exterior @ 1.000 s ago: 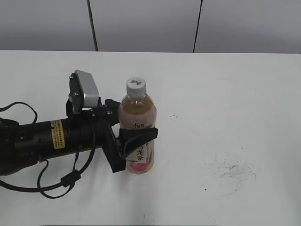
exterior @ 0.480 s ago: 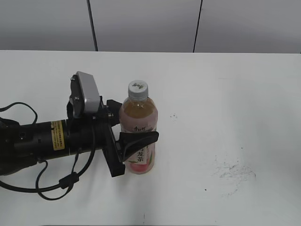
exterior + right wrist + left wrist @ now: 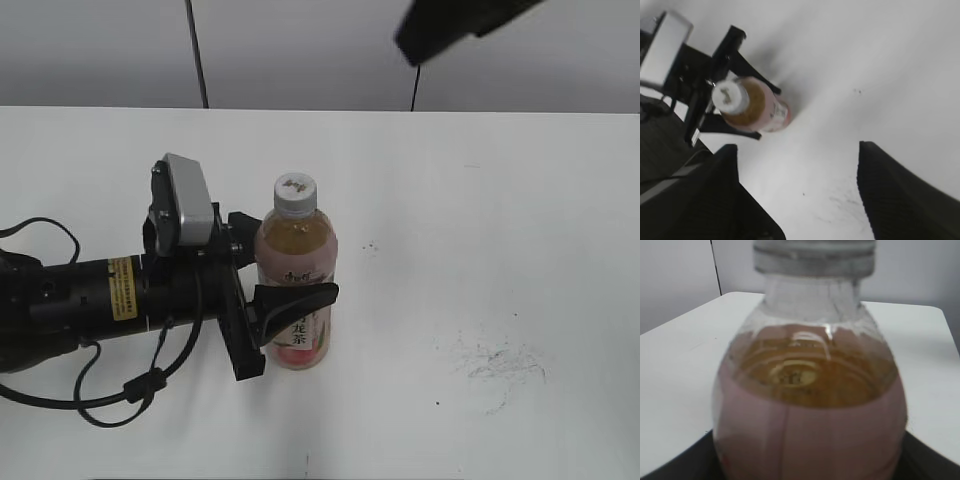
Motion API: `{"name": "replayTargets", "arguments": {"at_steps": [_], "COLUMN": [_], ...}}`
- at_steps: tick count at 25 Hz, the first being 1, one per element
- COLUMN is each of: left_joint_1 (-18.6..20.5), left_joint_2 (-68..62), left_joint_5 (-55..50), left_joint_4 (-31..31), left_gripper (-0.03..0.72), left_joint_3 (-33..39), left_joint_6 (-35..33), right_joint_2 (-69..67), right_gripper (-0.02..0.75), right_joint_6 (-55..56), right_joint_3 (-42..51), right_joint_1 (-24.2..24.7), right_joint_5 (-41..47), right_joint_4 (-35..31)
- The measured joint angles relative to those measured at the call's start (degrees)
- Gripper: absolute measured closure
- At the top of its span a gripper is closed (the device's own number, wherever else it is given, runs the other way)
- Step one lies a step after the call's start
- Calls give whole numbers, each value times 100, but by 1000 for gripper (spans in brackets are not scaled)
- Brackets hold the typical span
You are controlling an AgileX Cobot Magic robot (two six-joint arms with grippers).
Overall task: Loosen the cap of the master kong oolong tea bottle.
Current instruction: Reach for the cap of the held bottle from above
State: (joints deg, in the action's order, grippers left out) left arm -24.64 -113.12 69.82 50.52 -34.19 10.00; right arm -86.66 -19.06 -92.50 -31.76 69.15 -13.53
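Note:
The master kong oolong tea bottle (image 3: 296, 262) stands upright on the white table (image 3: 480, 200), left of the middle. Its light-grey cap (image 3: 296, 191) with a dark mark is on top. My left gripper (image 3: 285, 292) lies along the table and is shut on the bottle's body. In the left wrist view the bottle (image 3: 810, 405) fills the frame, with the cap (image 3: 814, 257) at the top edge. My right gripper (image 3: 462, 22) enters high at the top of the exterior view. It is open and empty (image 3: 799, 195), well above the table; the right wrist view shows the bottle (image 3: 756, 106) and cap (image 3: 730, 96) from above.
Grey scuff marks (image 3: 495, 362) lie on the table's right part. A grey panelled wall (image 3: 300, 50) runs behind the table. The left arm's body and black cables (image 3: 90, 310) lie on the table's left side.
The right gripper has come into view at the top of the exterior view. The left gripper and bottle have stayed almost in place.

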Motion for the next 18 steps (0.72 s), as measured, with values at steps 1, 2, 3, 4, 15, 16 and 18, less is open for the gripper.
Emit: {"name": "replayTargets", "arguments": {"at_steps": [1, 2, 3, 4, 15, 16, 18], "left_joint_1": [0, 0, 0, 0, 0, 0, 0], "left_joint_2": [0, 0, 0, 0, 0, 0, 0], "left_joint_5": [0, 0, 0, 0, 0, 0, 0], "left_joint_4": [0, 0, 4, 4, 4, 4, 4], "left_gripper": [267, 267, 267, 267, 269, 269, 269], "left_joint_3": [0, 0, 0, 0, 0, 0, 0], "left_joint_6": [0, 0, 0, 0, -2, -2, -2], "right_joint_2": [-250, -486, -697, -851, -1562, -1575, -1582], "right_gripper": [183, 183, 187, 197, 287, 288, 287], "right_joint_6": [235, 486, 670, 849, 2513, 2611, 2740], "right_joint_3": [-290, -540, -709, -860, -1082, -1082, -1076], "right_joint_1": [-163, -305, -416, -547, -1558, -1569, -1595], "right_joint_5": [7, 7, 7, 7, 60, 60, 60], "right_joint_4": [55, 115, 152, 199, 954, 961, 975]}}
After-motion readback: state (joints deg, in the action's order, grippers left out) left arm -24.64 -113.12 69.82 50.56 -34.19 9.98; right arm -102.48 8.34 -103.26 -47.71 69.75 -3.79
